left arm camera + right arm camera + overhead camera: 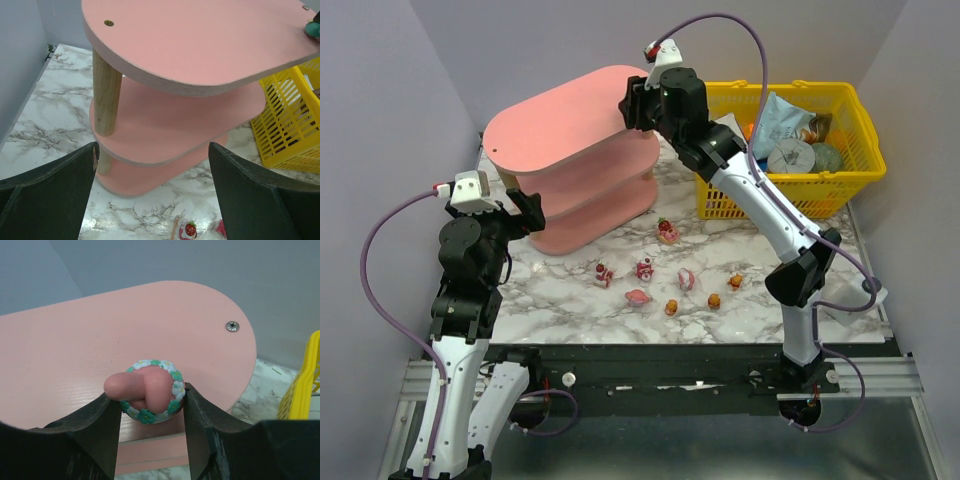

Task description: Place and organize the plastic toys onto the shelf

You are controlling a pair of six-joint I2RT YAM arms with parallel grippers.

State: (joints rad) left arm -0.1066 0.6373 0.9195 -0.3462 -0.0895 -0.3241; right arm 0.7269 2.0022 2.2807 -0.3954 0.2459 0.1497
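Observation:
My right gripper [151,401] is shut on a plastic toy [148,389], a pink heart shape rimmed with green and white flowers. It is held over the right end of the top board of the pink shelf [90,335]; whether it touches the board I cannot tell. In the top view that gripper [632,104] is at the shelf's [555,125] back right end. Several small toys lie on the marble, among them one topped with a strawberry [667,232] and an orange one [714,301]. My left gripper [153,152] stands open and empty in front of the shelf's [200,45] left end.
A yellow mesh basket [855,115] with packets stands at the back right, close to the shelf's right end. It also shows in the left wrist view [290,125]. Grey walls close in the table on both sides.

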